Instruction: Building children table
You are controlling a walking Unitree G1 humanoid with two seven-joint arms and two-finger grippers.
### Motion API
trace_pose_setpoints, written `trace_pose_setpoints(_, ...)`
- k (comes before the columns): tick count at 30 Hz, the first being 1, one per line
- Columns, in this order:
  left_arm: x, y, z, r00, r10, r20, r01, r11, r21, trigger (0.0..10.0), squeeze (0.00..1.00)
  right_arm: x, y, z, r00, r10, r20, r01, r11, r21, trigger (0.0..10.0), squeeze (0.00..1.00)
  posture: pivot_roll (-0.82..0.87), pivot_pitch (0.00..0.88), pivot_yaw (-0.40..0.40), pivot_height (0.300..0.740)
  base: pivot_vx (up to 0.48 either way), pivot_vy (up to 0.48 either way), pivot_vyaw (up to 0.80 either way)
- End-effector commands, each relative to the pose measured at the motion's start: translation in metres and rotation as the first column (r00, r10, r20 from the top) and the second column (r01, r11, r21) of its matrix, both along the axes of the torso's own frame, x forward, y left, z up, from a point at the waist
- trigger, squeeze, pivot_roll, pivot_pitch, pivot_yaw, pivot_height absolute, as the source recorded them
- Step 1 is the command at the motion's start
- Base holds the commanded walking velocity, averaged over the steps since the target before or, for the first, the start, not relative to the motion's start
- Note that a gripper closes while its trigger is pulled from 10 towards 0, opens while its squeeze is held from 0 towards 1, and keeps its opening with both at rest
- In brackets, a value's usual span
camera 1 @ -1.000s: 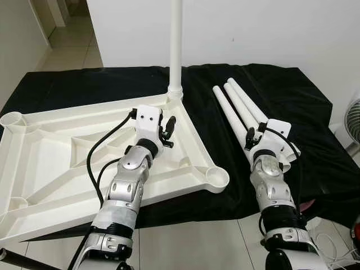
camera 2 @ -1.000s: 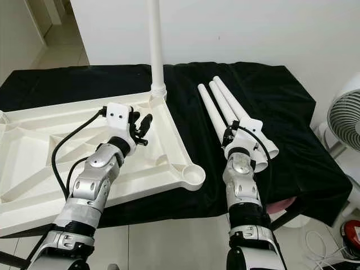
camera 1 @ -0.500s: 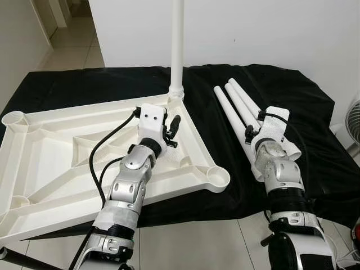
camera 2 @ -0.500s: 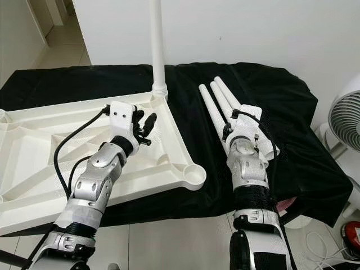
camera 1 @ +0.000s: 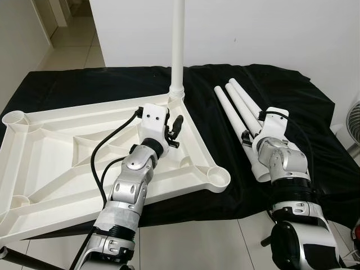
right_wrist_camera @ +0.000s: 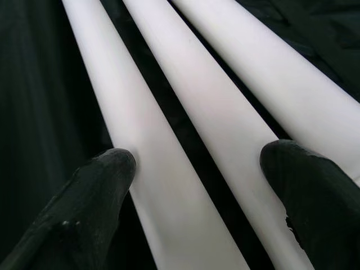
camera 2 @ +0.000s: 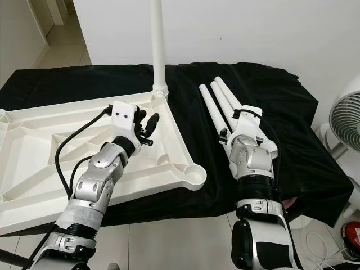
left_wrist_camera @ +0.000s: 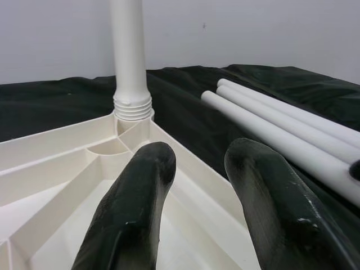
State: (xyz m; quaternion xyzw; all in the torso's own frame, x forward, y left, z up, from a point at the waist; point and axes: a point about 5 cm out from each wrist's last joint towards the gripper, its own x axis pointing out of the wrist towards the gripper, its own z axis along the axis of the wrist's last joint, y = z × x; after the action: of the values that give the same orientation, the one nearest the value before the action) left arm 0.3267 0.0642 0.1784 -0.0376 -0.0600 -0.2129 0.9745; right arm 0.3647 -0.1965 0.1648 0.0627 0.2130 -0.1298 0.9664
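Right gripper (right_wrist_camera: 197, 185): fingers spread wide, straddling two of three loose table legs (camera 1: 239, 109) on black cloth (camera 1: 84, 84), right side.
Left gripper (left_wrist_camera: 194, 185): narrowly parted, empty, over the upturned tabletop (camera 1: 50, 152).
Fitted leg (camera 1: 178, 45): upright in the tabletop's far right corner socket.

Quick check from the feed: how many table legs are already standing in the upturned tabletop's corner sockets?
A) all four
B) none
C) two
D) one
D: one leg stands upright in the far corner socket of the tabletop, while three loose legs lie side by side on the black cloth, with the open right tool over them.
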Motion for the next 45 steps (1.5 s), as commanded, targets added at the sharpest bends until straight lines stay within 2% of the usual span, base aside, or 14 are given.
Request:
trace_pose_setpoints(1, -0.002, -0.003, -0.001, 1.0, -0.017, -0.009, 0.017, 1.0, 0.001, 10.0, 0.0, 0.0, 0.004, -0.003, 0.999, 0.017, -0.05, -0.015, 0.999, 0.048, 10.0, 0.0, -0.07, 0.0, -0.012, 0.74, 0.0, 0.0, 0.0)
trace_pose_setpoints(16, -0.003, -0.004, -0.002, 1.0, -0.006, -0.011, 0.006, 1.0, -0.009, 10.0, 0.0, 0.004, 0.016, 0.008, 0.994, 0.088, -0.066, -0.085, 0.995, 0.055, 10.0, 0.0, -0.07, 0.0, -0.024, 0.74, 0.0, 0.0, 0.0)
trace_pose_setpoints(22, -0.004, -0.005, -0.001, 1.0, -0.005, -0.009, 0.005, 1.0, -0.017, 10.0, 0.0, 0.001, 0.021, -0.002, 0.979, 0.135, -0.155, -0.125, 0.99, 0.072, 10.0, 0.0, -0.07, 0.0, -0.03, 0.74, 0.0, 0.0, 0.0)
trace_pose_setpoints(24, -0.004, -0.005, -0.001, 1.0, -0.005, -0.009, 0.005, 1.0, -0.017, 10.0, 0.0, 0.001, 0.021, -0.002, 0.979, 0.135, -0.155, -0.125, 0.99, 0.072, 10.0, 0.0, -0.07, 0.0, -0.03, 0.74, 0.0, 0.0, 0.0)
trace_pose_setpoints(26, -0.004, -0.006, 0.0, 1.0, -0.005, -0.008, 0.004, 1.0, -0.021, 10.0, 0.0, -0.002, 0.023, -0.014, 0.963, 0.157, -0.218, -0.14, 0.986, 0.091, 10.0, 0.0, -0.06, 0.0, -0.034, 0.74, 0.0, 0.0, 0.0)
trace_pose_setpoints(32, -0.004, -0.007, 0.0, 1.0, -0.003, -0.007, 0.002, 1.0, -0.03, 10.0, 0.0, -0.008, 0.023, -0.034, 0.94, 0.159, -0.303, -0.125, 0.984, 0.131, 10.0, 0.0, -0.06, 0.0, -0.034, 0.74, 0.0, 0.0, 0.0)
trace_pose_setpoints(35, -0.005, -0.008, 0.001, 1.0, -0.003, -0.006, 0.003, 0.999, -0.035, 10.0, 0.0, -0.015, 0.021, -0.058, 0.914, 0.149, -0.378, -0.089, 0.981, 0.171, 10.0, 0.0, -0.06, 0.0, -0.038, 0.74, 0.0, 0.0, 0.0)
trace_pose_setpoints(36, -0.005, -0.009, 0.001, 1.0, -0.004, -0.006, 0.004, 0.999, -0.036, 10.0, 0.0, -0.017, 0.02, -0.064, 0.907, 0.145, -0.396, -0.081, 0.981, 0.175, 8.6, 0.0, -0.06, 0.0, -0.036, 0.74, 0.0, 0.0, 0.0)
trace_pose_setpoints(38, -0.005, -0.01, 0.001, 1.0, -0.005, -0.006, 0.005, 0.999, -0.036, 10.0, 0.0, -0.018, 0.019, -0.068, 0.902, 0.143, -0.408, -0.076, 0.981, 0.177, 8.6, 0.0, -0.06, 0.0, -0.036, 0.74, 0.0, 0.0, 0.0)
trace_pose_setpoints(39, -0.005, -0.01, 0.001, 1.0, -0.007, -0.005, 0.007, 0.999, -0.039, 10.0, 0.0, -0.02, 0.019, -0.071, 0.895, 0.151, -0.419, -0.077, 0.979, 0.188, 2.9, 0.0, -0.06, 0.0, -0.036, 0.74, 0.0, 0.0, 0.0)
trace_pose_setpoints(40, -0.005, -0.011, 0.002, 1.0, -0.008, -0.004, 0.008, 0.999, -0.04, 10.0, 0.0, -0.021, 0.019, -0.073, 0.892, 0.157, -0.425, -0.078, 0.977, 0.196, 2.9, 0.0, -0.06, 0.0, -0.036, 0.74, 0.0, 0.0, 0.0)
trace_pose_setpoints(41, -0.005, -0.011, 0.003, 1.0, -0.009, -0.003, 0.009, 0.999, -0.041, 10.0, 0.0, -0.021, 0.02, -0.075, 0.888, 0.166, -0.429, -0.082, 0.975, 0.208, 0.0, 0.0, -0.06, 0.0, -0.036, 0.74, 0.0, 0.0, 0.0)
trace_pose_setpoints(45, -0.004, -0.012, 0.005, 1.0, -0.011, 0.003, 0.011, 0.999, -0.047, 10.0, 0.0, -0.021, 0.021, -0.076, 0.884, 0.195, -0.425, -0.101, 0.967, 0.233, 0.0, 0.0, -0.07, 0.0, -0.037, 0.74, 0.0, 0.0, 0.0)
